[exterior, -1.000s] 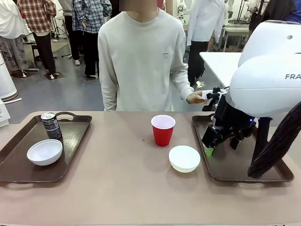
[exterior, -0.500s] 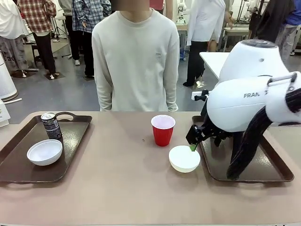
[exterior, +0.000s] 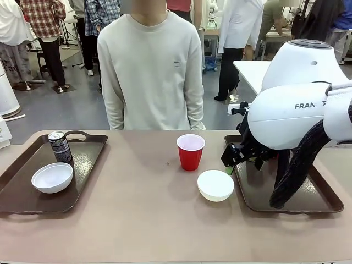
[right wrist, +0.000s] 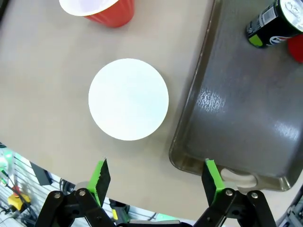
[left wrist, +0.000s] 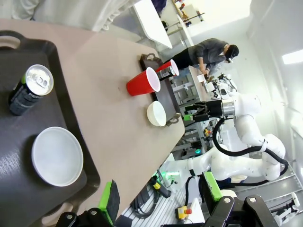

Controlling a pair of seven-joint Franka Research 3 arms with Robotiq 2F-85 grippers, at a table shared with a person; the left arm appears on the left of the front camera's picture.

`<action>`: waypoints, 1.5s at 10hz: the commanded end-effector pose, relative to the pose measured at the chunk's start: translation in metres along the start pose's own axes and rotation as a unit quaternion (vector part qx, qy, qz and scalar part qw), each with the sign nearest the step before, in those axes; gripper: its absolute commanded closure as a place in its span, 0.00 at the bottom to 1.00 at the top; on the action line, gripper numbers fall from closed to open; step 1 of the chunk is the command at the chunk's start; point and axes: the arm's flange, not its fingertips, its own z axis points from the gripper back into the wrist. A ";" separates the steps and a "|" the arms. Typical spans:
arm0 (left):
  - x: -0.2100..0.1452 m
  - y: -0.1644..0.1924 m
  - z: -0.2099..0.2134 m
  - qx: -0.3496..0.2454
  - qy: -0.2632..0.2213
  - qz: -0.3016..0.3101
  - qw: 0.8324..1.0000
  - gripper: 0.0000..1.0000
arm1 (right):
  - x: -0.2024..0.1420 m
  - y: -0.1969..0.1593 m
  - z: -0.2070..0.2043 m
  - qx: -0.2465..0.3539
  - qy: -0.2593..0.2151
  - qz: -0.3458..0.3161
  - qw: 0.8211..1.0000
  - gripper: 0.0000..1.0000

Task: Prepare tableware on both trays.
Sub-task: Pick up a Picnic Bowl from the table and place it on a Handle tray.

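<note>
- Since a second ago, my right gripper (right wrist: 156, 177) has swung left off the right tray (right wrist: 236, 123) toward the loose bowl (right wrist: 128, 99). The person's hand by that tray is gone.
- Right gripper: fingers spread wide, nothing between them, hovering just short of the bowl.
- Left gripper (left wrist: 161, 196): also spread and empty, high and off to the side of the left tray (left wrist: 47, 123).
- Loose bowl: on bare table, just beside the right tray's rim, near the red cup (exterior: 190, 152).
- Left tray already has a second bowl (exterior: 52, 177) and a black can (exterior: 59, 147).
- Likely step: move the loose bowl into the right tray.
- To do it well: straddle the bowl's wall, one finger inside and one outside. Pinch, lift above the raised rim, and set it down away from the other can (right wrist: 272, 21).
</note>
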 end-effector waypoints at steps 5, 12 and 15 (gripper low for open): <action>-0.001 -0.001 0.001 -0.010 -0.007 -0.006 1.000 0.08 | 0.021 0.012 -0.033 -0.025 0.006 -0.002 1.000 0.00; -0.001 -0.001 0.001 -0.010 -0.007 -0.006 1.000 0.08 | 0.065 0.015 -0.074 -0.028 0.016 -0.044 0.998 0.00; -0.001 -0.001 0.001 -0.010 -0.007 -0.006 1.000 0.08 | 0.074 0.014 -0.084 -0.040 0.040 -0.055 0.997 0.00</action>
